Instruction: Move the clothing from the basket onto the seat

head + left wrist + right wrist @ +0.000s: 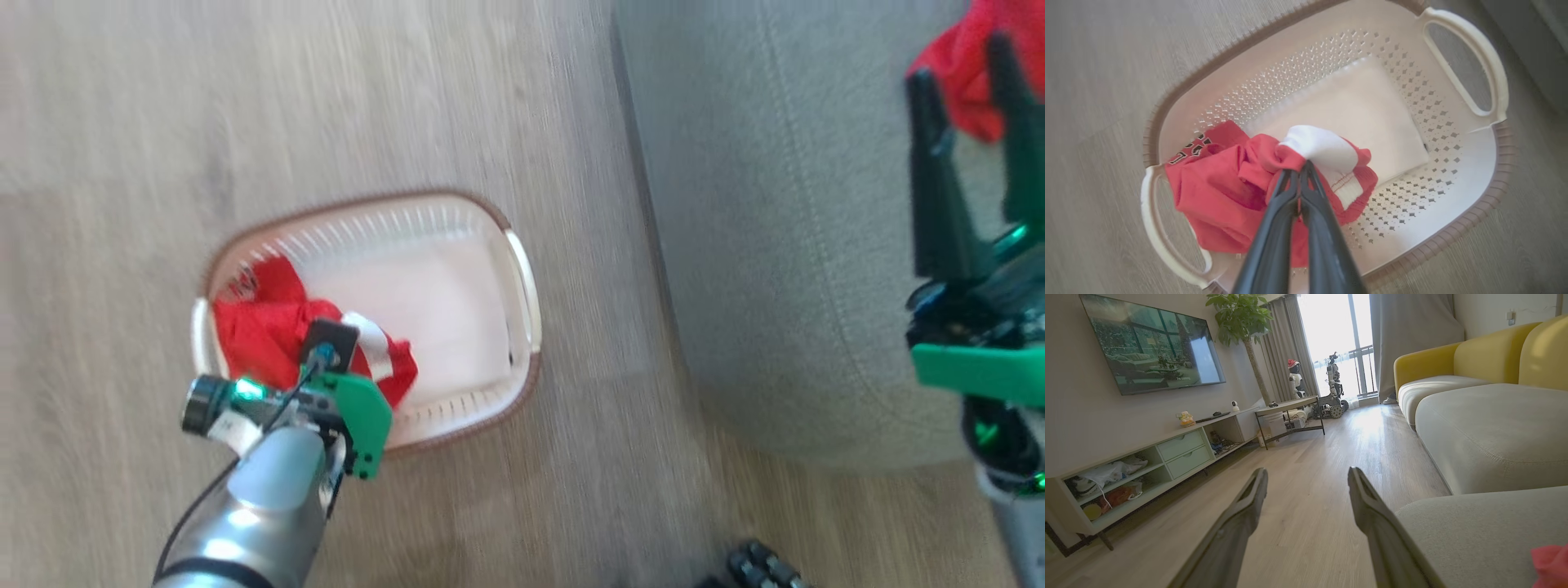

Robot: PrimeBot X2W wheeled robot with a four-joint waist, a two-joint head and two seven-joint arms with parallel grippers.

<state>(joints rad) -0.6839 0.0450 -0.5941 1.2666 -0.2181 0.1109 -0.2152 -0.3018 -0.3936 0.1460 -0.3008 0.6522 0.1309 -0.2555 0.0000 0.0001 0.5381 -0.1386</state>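
Head, left-wrist cameras both above basket [384, 224]

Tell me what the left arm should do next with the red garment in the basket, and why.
Probably lift straight up: the left tool is shut on the red garment, which lies bunched inside the basket, so it must clear the rim before swinging to the seat.

**Left end effector clamped, right one spread**

The silver-grey left forearm [261, 506] reaches up from the near left edge of the head view, with its green-plated wrist [363, 416] bent downward. The left end effector [1299, 168] points down, its two dark fingers [1274, 237] pressed together on a fold of clothing [1224, 192]. At the right, the right end effector [1307, 473] points away, roughly level, fingers wide apart and holding nothing.
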